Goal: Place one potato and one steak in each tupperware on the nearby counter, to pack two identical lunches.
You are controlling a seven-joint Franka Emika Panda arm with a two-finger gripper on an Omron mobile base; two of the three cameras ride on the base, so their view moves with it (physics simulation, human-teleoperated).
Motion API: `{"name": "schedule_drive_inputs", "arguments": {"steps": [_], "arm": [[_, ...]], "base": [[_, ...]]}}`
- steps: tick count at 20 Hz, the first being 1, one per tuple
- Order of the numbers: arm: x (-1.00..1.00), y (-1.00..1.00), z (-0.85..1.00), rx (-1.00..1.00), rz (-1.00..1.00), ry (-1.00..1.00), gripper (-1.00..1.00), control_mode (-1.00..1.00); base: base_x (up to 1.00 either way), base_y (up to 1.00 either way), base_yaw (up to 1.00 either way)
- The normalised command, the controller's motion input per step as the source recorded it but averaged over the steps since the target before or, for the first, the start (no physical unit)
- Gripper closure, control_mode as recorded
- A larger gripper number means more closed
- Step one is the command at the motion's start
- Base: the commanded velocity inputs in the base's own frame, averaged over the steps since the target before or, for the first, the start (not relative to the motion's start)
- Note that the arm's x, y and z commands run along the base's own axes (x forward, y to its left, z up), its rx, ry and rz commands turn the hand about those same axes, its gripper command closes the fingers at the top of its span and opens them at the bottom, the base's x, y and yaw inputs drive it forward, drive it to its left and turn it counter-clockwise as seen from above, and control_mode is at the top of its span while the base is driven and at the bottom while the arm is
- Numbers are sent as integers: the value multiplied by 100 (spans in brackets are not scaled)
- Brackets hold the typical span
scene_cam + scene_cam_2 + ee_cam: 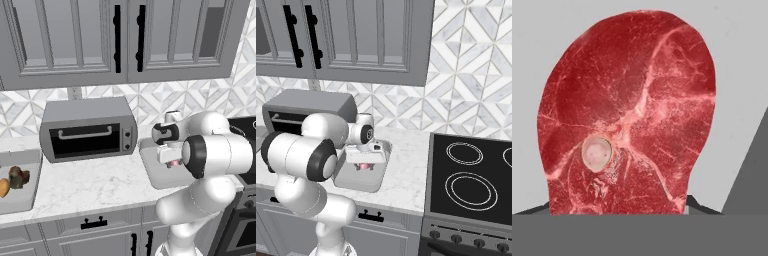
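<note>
Claw (362, 161) hangs low over the right tupperware (152, 172) with the red steak (627, 115) between its tips, seemingly to deposit it; whether it grips, I cannot tell.

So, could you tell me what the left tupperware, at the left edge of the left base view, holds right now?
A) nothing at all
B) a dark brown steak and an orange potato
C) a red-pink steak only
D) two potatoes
B: in the left base view the left tupperware holds the dark brown steak with an orange potato beside it.
</note>
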Motion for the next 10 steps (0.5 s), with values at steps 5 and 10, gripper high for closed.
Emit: {"name": "schedule_drive_inputs", "arguments": {"steps": [5,10], "arm": [[15,0,-4,0,0,-2,100,-100],[25,-14,0,0,-8,-5,100,-100]], "base": [[0,0,0],[0,0,0]]}}
